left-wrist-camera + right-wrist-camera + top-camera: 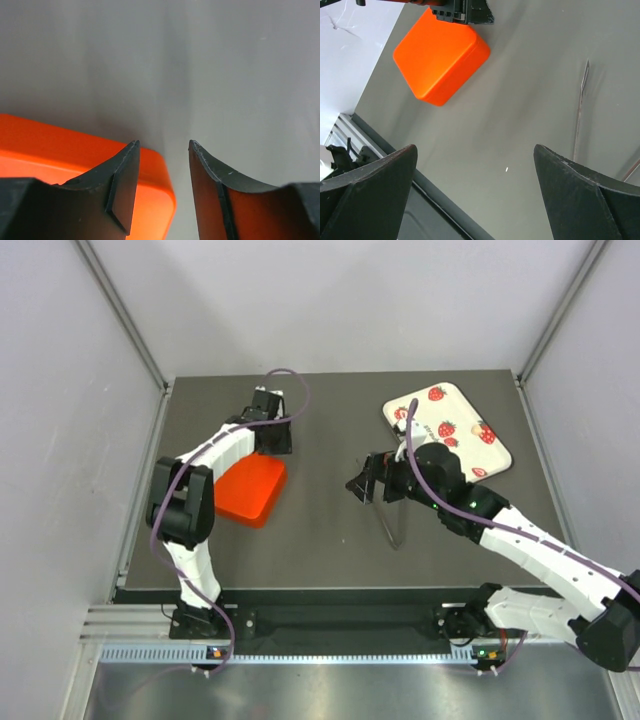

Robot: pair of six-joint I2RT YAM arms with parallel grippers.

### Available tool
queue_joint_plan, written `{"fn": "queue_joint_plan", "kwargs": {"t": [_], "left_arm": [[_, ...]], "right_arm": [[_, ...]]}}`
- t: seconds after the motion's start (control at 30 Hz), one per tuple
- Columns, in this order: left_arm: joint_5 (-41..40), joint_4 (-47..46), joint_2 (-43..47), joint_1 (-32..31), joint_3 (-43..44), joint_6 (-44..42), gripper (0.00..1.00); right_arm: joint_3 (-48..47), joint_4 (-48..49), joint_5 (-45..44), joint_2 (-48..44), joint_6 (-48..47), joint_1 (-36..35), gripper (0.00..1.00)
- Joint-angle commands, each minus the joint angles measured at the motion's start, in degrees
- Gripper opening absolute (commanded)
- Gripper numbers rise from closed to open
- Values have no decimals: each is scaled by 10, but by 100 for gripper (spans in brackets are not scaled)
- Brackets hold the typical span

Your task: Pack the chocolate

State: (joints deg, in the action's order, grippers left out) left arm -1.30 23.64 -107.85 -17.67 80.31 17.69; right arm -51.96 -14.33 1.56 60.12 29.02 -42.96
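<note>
Two open grippers, no chocolate in sight: it may sit inside one of the containers, but no view shows it.

Nearest the bases, a thin wire-like strip (pixel 392 530) lies on the desk (pixel 320 560) at about 5 o'clock from the right gripper (pixel 362 485). That gripper hovers mid-desk with its jaws spread wide and nothing between them. At 9 o'clock from it sits the orange box (pixel 252 490), closed or upside down, I cannot tell which. The left gripper (pixel 272 432) hangs at the box's far edge with its jaws released. The wrist view shows one finger (pixel 122 185) over the orange corner and the other over bare desk. Farthest, at 1 o'clock from the right gripper, lies the strawberry-print tin (pixel 450 430), flat and slightly skewed.

This fits either a box about to be opened for filling or one just shut. So I judge only this: any grip on the box should straddle its rounded edge squarely, since a corner hold on smooth plastic looks likely to slip or twist.

The desk is dark grey, matte and flat, with faint sheen. A metal rail runs along its near edge. Pale, plain walls close in left, right and far, leaving little room for wide elbow swings.
</note>
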Motion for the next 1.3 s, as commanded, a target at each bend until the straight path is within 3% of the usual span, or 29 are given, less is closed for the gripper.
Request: {"fn": "queue_joint_plan", "kwargs": {"t": [0.0, 0.13, 0.33, 0.6, 0.73, 0.87, 0.9, 1.03, 1.1, 1.27], "left_arm": [[-27, 25, -6, -2, 28, -29, 49], [-95, 115, -13, 0, 22, -17, 49], [-188, 152, 46, 5, -37, -2, 49], [-185, 172, 110, 26, -41, 2, 49], [-119, 163, 170, 25, -20, -16, 53], [1, 121, 243, 25, -22, -26, 61], [65, 111, 261, 25, -33, -23, 64], [196, 14, 377, 25, -104, 11, 99], [238, -62, 415, 25, -157, 34, 99], [327, -137, 486, 24, -218, 93, 99]], "right_arm": [[-13, 2, -3, 5, -12, 1, 100], [-18, 1, 4, 9, -8, 1, 100], [-20, 1, 8, 0, 0, 1, 100], [-25, -28, -4, -4, 1, 0, 100], [-27, -47, -14, -17, -9, 0, 100], [-25, -60, -75, -43, -8, 0, 100], [-26, -68, -101, -53, -2, 1, 100], [-22, -76, -156, -72, 23, 1, 100], [-26, -81, -182, -76, 25, 1, 100], [-48, -93, -212, -76, 8, 1, 100]]}}
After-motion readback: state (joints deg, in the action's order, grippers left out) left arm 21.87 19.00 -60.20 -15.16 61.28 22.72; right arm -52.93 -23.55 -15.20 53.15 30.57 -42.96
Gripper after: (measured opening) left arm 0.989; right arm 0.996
